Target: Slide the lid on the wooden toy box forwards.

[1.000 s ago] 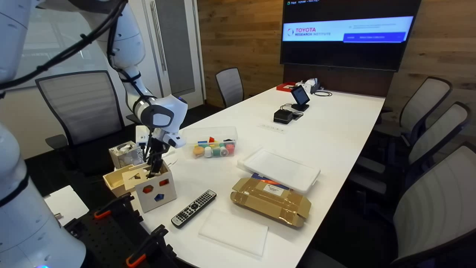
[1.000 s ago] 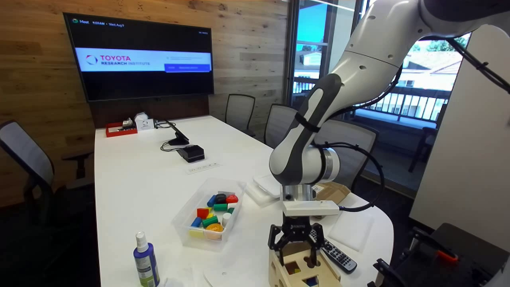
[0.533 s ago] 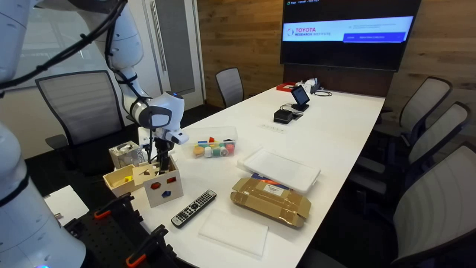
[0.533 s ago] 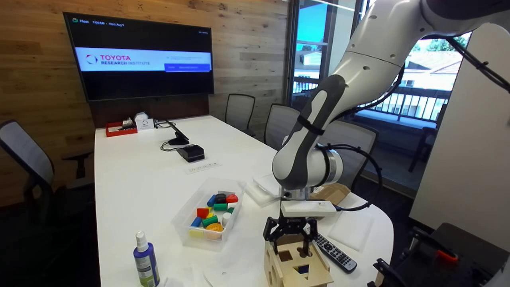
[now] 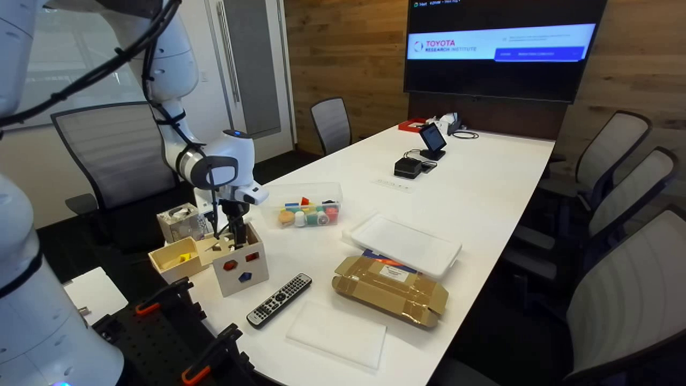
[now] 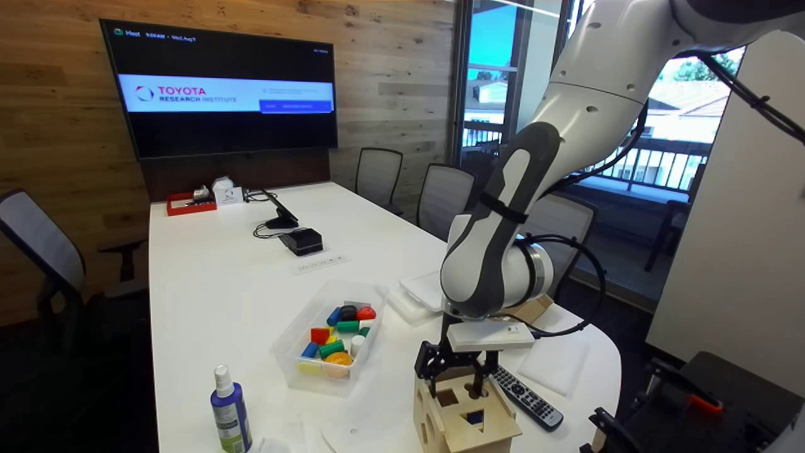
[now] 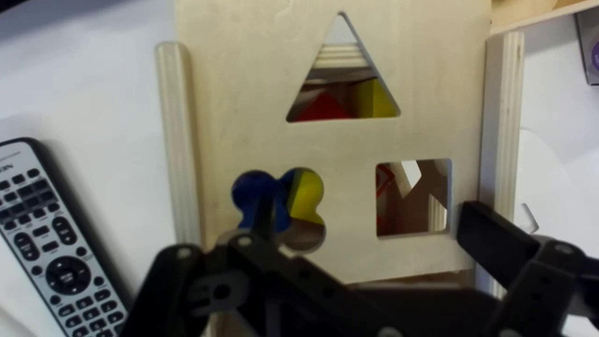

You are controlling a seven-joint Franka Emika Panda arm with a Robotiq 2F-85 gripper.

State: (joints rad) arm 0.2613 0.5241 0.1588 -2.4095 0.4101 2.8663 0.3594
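Observation:
The lid is a pale wood panel with triangle, clover and square holes. It lies between the two side rails of the wooden toy box. In an exterior view, the lid sticks out past the near side of the box, with a gap at the far end. The box shows coloured spots in another exterior view. My gripper is open, its fingers wide apart. One finger is at the clover hole; whether it is inside is blurred. The other is by the right rail. Coloured pieces show through the holes.
A tan-gold box with a yellow piece stands beside the toy box, by the lid's overhanging end. A remote lies close by. A clear tub of coloured pieces, a spray bottle and a cardboard box stand around.
The toy box, with its lid, has shifted and turned slightly as my gripper moved, uncovering more of the tan-gold box. The gripper has tilted and the wrist has moved sideways. The fingers stay apart.

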